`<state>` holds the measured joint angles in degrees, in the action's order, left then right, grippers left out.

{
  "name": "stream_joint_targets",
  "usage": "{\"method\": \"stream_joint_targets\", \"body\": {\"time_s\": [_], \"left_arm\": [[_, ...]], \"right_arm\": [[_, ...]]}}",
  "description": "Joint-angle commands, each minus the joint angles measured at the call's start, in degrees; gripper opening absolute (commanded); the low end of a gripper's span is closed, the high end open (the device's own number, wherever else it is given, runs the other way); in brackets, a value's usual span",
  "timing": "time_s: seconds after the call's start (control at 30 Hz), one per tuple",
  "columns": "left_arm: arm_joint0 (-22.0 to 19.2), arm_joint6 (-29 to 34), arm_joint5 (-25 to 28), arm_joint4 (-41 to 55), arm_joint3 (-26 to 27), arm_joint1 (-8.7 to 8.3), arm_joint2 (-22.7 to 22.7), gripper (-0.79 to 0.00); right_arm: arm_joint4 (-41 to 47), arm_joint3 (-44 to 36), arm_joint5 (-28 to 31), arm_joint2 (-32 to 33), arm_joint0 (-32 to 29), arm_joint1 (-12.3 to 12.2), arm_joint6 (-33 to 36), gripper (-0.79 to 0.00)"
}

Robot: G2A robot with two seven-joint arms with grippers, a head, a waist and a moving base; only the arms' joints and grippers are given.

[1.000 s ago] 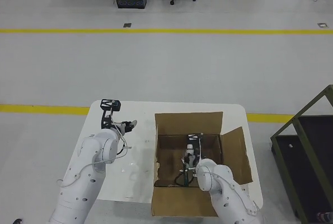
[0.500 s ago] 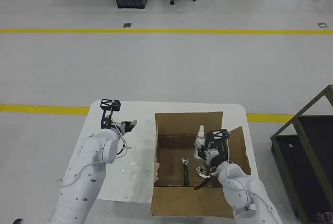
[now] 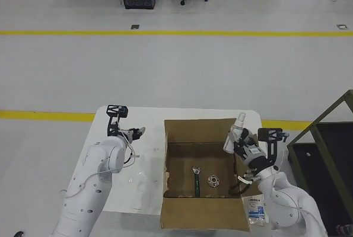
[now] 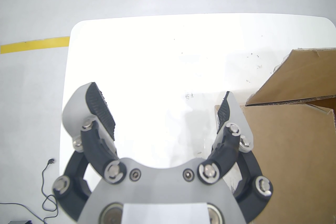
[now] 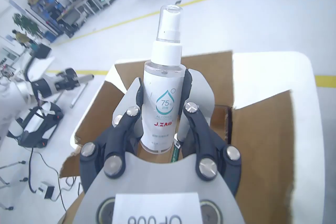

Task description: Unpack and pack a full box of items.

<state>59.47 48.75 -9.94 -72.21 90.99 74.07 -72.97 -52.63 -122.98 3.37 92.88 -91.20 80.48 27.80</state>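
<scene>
An open cardboard box (image 3: 200,211) stands on the white table (image 3: 142,178), right of centre. My right gripper (image 3: 235,142) is shut on a clear spray bottle (image 3: 237,129) with a white label, held above the box's right flap; the wrist view shows the spray bottle (image 5: 162,93) upright between the fingers (image 5: 138,97). Inside the box lie a wrench (image 3: 196,179) and a small round metal part (image 3: 213,179). My left gripper (image 4: 160,101) hangs open over bare table left of the box (image 4: 291,146), holding nothing; from above the left gripper (image 3: 139,131) sits near the table's back left.
Another labelled bottle (image 3: 256,211) lies on the table at the box's right front corner. A dark green metal frame (image 3: 327,151) stands on the floor to the right of the table. The table's left half (image 4: 157,57) is bare.
My right arm has lifted the spray bottle out of the box and carried it right, over the right flap. The wrench and round part are now uncovered. The left arm has not moved.
</scene>
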Motion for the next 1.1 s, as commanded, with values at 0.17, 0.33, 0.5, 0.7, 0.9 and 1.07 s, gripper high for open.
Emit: {"method": "stream_joint_targets", "body": {"time_s": [0.17, 0.33, 0.5, 0.7, 0.9, 1.07], "left_arm": [[0.00, 0.00, 0.00, 0.00, 0.00, 0.00, 0.00, 0.000], [0.00, 0.00, 0.00, 0.00, 0.00, 0.00, 0.00, 0.000], [0.00, 0.00, 0.00, 0.00, 0.00, 0.00, 0.00, 0.000], [0.00, 0.00, 0.00, 0.00, 0.00, 0.00, 0.00, 0.000], [0.00, 0.00, 0.00, 0.00, 0.00, 0.00, 0.00, 0.000], [0.00, 0.00, 0.00, 0.00, 0.00, 0.00, 0.00, 0.000]], "right_arm": [[0.81, -6.17, 0.58, 15.64, -6.38, -1.04, 1.68, -0.785], [-3.59, -3.57, 0.50, 22.17, -9.97, -1.71, 6.63, -0.785], [-10.23, 0.41, 5.33, 24.40, -12.60, -2.64, 14.16, -0.785], [-16.08, 6.56, 9.49, 21.75, -13.42, -3.33, 19.06, -0.785], [-24.29, 13.57, 12.25, 16.04, -12.24, -3.84, 21.09, -0.785], [-29.78, 19.19, 10.61, 11.75, -10.43, -3.93, 19.63, -0.785]]}}
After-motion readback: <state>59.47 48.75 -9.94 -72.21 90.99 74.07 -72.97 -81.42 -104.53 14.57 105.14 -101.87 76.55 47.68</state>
